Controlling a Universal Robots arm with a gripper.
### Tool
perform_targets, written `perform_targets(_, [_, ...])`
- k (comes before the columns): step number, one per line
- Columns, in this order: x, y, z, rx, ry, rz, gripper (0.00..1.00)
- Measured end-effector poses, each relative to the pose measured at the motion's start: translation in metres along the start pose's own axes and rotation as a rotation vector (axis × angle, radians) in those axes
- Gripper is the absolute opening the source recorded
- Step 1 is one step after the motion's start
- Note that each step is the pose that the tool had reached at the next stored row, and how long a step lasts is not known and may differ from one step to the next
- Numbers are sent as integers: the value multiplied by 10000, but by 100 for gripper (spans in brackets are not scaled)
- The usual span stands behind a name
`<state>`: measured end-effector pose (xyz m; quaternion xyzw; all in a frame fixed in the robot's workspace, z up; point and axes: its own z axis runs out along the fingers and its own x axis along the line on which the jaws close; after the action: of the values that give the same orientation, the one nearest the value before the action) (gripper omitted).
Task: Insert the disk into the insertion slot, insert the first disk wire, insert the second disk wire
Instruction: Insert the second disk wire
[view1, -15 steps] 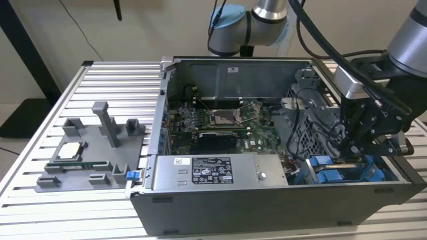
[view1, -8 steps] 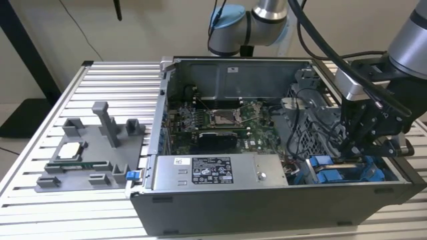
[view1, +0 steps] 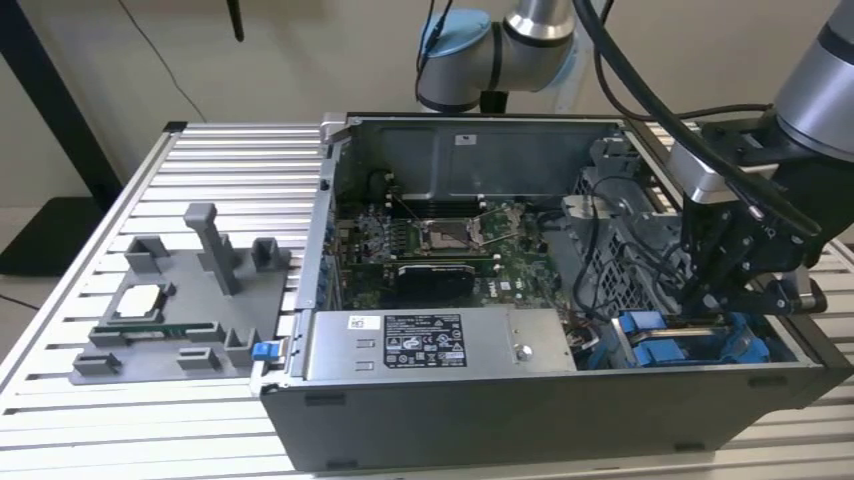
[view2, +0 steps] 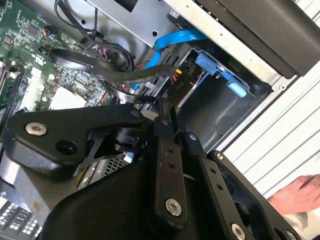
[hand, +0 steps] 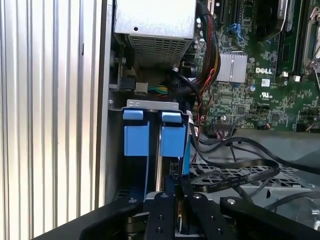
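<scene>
Reading across the exterior view from its left, I see the slatted desk (view1: 200, 150) carrying a grey fixture tray (view1: 180, 320), then the open computer case (view1: 467, 125) with its motherboard (view1: 441, 240) and the grey power-supply box (view1: 427, 345) along the near wall. At the view's right my tool (view1: 707, 300) hangs low over the drive bay, directly above the blue carriers (view1: 687, 340). In the first wrist view the disk (hand: 159, 165) stands on edge in the slot between two blue carrier tabs, its long axis running away from the tool. The fingers look drawn together on a black disk wire (view2: 145, 75), I judge. Cables crowd the bay, so room is tight.
</scene>
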<state>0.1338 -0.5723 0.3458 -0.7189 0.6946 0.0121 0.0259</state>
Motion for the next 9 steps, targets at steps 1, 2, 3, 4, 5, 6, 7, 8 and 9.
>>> perform_targets(1, [-2, 0, 3, 2, 0, 0, 0])
perform_targets(2, [-5, 0, 6, 4, 2, -1, 0])
perform_targets(3, [-7, -1, 10, 7, 1, -1, 0])
perform_targets(4, [-10, -1, 14, 9, 0, -2, 0])
perform_targets(5, [-13, -1, 18, 11, 1, -1, 0])
perform_targets(6, [-15, 0, 22, 13, 0, -1, 0])
perform_targets(7, [-16, 0, 28, 15, 0, -1, 0])
perform_targets(8, [-18, -1, 32, 18, 2, -1, 0])
perform_targets(9, [-19, -1, 37, 21, 5, -2, 0])
